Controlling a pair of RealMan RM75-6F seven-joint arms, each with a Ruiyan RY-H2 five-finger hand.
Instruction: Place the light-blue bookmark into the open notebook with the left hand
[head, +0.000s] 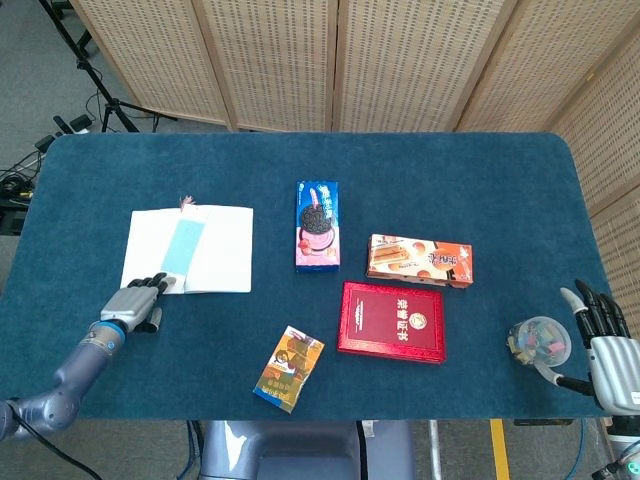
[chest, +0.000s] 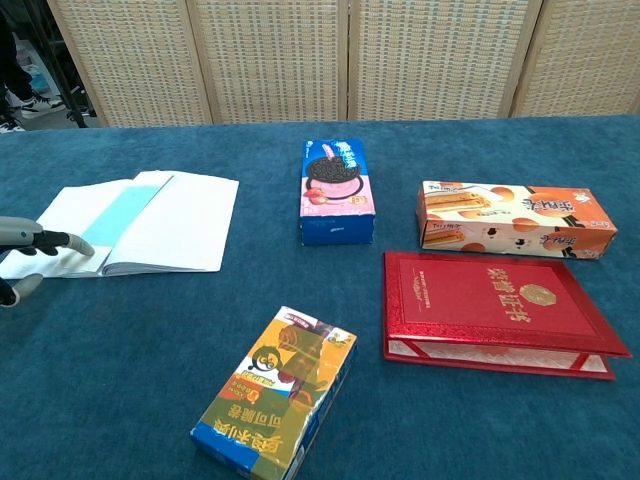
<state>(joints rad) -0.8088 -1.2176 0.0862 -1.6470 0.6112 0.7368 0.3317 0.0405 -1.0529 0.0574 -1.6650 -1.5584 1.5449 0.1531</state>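
We see both views bright and evenly lit from overhead, with only thin, soft shadows under the boxes on the blue table (head: 480, 180). The red book (chest: 495, 305) shows a faint sheen in the chest view, and focus stays sharp throughout, without obvious blur.

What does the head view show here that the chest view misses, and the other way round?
Only the head view shows the right hand at the table's near right corner, the small clear cup beside it, the left forearm, the table edges and the floor. Only the chest view shows the boxes' and the red book's near sides. Both show the left hand at the open notebook's near left corner, the light-blue bookmark lying on its pages, the cookie box, the wafer box, the red book and the yellow snack box.
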